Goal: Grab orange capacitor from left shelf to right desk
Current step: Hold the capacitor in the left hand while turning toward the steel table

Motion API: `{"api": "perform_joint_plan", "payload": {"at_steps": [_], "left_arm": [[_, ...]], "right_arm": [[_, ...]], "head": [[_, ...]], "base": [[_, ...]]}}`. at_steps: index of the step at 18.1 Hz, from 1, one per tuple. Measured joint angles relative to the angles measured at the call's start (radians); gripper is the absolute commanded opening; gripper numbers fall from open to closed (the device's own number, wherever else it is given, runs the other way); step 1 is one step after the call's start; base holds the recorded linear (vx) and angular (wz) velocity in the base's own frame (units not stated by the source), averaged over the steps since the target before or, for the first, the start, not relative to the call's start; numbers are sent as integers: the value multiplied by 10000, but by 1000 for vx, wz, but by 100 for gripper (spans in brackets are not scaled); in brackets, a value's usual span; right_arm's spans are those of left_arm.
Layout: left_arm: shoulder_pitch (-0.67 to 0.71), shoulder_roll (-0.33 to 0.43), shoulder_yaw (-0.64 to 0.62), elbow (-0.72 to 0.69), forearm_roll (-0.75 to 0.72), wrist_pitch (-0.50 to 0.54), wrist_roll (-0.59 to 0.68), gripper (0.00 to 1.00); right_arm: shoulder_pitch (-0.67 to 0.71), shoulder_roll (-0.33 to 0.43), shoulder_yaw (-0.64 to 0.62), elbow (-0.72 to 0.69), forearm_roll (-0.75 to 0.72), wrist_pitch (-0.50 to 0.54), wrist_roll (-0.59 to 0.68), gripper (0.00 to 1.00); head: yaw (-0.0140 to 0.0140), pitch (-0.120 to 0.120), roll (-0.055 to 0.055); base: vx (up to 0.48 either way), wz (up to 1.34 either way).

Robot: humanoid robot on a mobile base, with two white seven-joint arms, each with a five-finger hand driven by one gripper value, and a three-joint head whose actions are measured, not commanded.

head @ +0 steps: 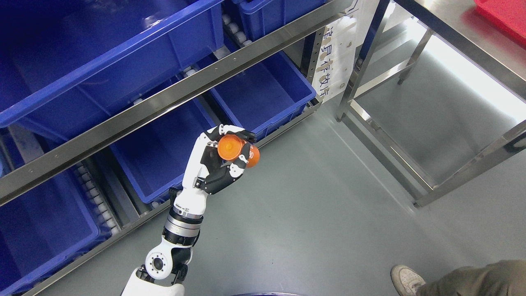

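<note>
Gripping the orange capacitor [236, 149], the left robot hand [220, 162] sits just left of the picture's middle, its arm rising from the bottom edge at about 7 o'clock. The fingers [236, 132] are curled over the top of the capacitor and others close in from below, so the cylinder is clasped between them, its round end face turned toward the camera. Hand and capacitor are held above the grey floor [312, 205], just beside the front edge of the shelf [172, 96], which fills the frame from 8 to 12 o'clock with blue bins [263, 88] on its levels. At 1 to 3 o'clock stands the steel surface [464, 43], well apart from the hand, with a red tray [507, 14] at its far corner. A person's shoe [407, 279] and trouser leg show at 5 o'clock.
</note>
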Motion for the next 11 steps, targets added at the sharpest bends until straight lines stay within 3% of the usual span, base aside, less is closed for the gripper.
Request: {"api": "perform_joint_plan", "payload": {"at_steps": [11], "left_arm": [[10, -2, -243, 6, 1, 51, -147, 2]], "right_arm": [[6, -1, 0, 0, 0, 8, 0, 100]], "head": [[0, 0, 0]], "base": [[191, -312]]}}
